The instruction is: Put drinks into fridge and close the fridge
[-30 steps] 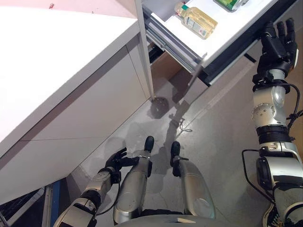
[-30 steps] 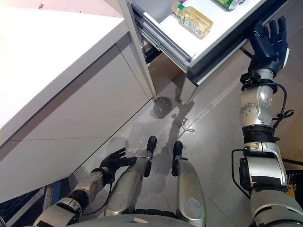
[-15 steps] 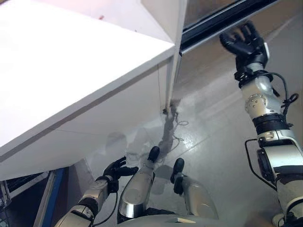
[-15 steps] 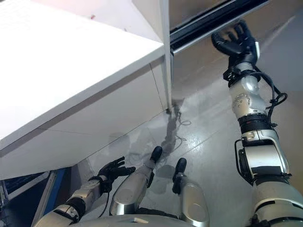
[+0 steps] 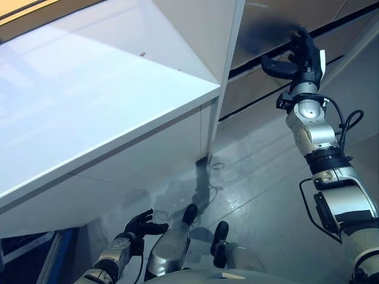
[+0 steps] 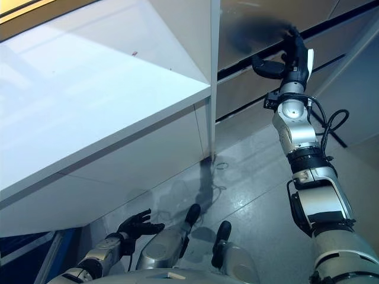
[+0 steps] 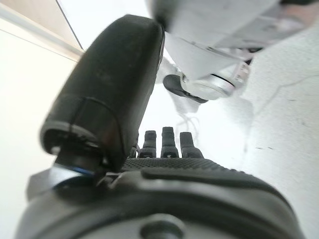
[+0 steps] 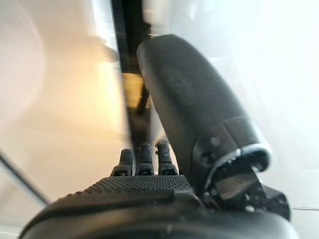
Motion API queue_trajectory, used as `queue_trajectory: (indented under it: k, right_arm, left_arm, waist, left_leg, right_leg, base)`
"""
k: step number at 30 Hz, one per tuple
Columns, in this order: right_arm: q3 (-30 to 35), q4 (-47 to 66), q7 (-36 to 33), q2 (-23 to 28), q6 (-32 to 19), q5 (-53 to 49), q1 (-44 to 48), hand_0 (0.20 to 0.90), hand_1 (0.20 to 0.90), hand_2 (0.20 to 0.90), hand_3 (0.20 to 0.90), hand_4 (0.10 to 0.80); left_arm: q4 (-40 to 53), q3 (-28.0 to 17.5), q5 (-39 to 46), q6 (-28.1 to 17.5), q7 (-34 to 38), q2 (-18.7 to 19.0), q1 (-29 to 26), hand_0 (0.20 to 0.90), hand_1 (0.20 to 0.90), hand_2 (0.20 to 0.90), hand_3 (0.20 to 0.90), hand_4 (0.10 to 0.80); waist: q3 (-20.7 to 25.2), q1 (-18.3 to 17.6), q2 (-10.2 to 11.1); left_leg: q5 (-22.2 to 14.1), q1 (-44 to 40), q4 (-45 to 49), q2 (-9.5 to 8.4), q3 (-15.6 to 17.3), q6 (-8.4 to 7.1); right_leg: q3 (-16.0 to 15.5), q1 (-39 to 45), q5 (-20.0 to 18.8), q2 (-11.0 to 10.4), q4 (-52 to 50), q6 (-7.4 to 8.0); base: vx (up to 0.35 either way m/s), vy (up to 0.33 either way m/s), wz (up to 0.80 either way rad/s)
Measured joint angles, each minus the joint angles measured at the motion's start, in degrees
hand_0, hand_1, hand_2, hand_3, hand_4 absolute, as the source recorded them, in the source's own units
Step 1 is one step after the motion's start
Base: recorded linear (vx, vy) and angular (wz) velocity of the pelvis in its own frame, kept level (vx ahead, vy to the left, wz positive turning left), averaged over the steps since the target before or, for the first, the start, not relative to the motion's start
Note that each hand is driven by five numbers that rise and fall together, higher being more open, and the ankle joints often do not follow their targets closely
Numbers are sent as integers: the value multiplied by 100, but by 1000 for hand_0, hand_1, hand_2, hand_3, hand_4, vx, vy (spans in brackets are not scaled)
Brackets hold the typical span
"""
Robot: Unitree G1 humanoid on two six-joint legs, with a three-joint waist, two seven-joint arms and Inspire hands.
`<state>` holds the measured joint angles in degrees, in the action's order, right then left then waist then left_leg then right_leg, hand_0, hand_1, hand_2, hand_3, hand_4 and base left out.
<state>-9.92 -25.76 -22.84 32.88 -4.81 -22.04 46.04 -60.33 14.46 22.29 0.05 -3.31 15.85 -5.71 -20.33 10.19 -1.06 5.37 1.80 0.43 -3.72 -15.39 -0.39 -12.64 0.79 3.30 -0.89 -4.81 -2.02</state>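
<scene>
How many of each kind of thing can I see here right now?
Robot hands: 2, left hand and right hand
White counter: 1
Fridge front: 1
Drinks in view: 0
Total: 4

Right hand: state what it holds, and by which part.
Nothing. The right hand is open, its straight fingers at the fridge front with no drink in it. The left hand hangs low, open and empty.
</scene>
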Motion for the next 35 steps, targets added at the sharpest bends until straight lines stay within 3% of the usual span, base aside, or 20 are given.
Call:
queue_trajectory:
  k: [5, 7, 10, 17, 22, 27, 35]
  right_arm:
    - [148, 924, -107, -99, -495, 296, -1086, 900, 900, 900, 900, 800]
    - [460, 1034, -117, -376, -668, 297, -1749, 900, 900, 900, 900, 800]
    - [799, 925, -54, -672, -823, 281, -2961, 900, 900, 900, 900, 800]
    - [918, -269, 133, -1042, -763, -43, -4182, 900, 900, 900, 900, 800]
    - [898, -1235, 490, -1376, -556, -352, -4458, 900, 900, 900, 900, 800]
    - [905, -3183, 1222, -1837, -335, -502, -4535, 900, 900, 900, 900, 800]
    - [884, -4828, 2116, -2090, 727, -351, -4811, 900, 900, 900, 900, 800]
  left_arm:
    - [-85, -129, -4, 44, 24, 69, 290, 900, 900, 900, 900, 800]
    - [-133, -128, -6, 113, 21, 42, 437, 900, 900, 900, 900, 800]
    - [-142, -134, -57, 112, 23, -74, 569, 900, 900, 900, 900, 800]
    - [-174, -191, -149, 118, -34, -221, 628, 900, 900, 900, 900, 800]
    - [-189, -195, -144, 118, -253, -263, 653, 900, 900, 900, 900, 800]
    - [-515, -325, -124, 101, -469, -260, 683, 900, 900, 900, 900, 800]
    - [-1106, -572, -154, 85, -600, -238, 704, 900, 900, 900, 900, 800]
  waist:
    - [563, -268, 372]
    - [850, -428, 444]
    - [1098, -702, 418]
    - [1212, -1112, 237]
    - [1311, -1180, 182]
    - [1520, -1126, 208]
    - [1616, -1122, 228]
  left_leg:
    - [-1, -211, -258, 30, 251, 65]
    - [14, -320, -421, 43, 347, 107]
    - [9, -493, -560, 43, 532, 172]
    - [-91, -559, -580, 81, 825, 127]
    - [-118, -626, -581, 117, 976, 118]
    - [-139, -652, -582, 117, 988, 129]
    - [-173, -736, -583, 118, 1057, 178]
  right_leg:
    - [250, 109, -44, 13, 194, 64]
    - [342, 172, -66, 17, 300, 95]
    - [513, 342, -163, 16, 532, 151]
    - [764, 529, -460, 63, 1003, 147]
    - [834, 566, -470, 90, 1003, 130]
    - [853, 587, -470, 91, 1004, 126]
    - [882, 665, -465, 80, 1005, 125]
  base:
    - [-10, -7, -26]
    - [-10, -42, -28]
    - [-8, -50, -26]
    - [-4, -28, -23]
    - [16, -19, -8]
    - [11, -8, -2]
    - [7, 0, -1]
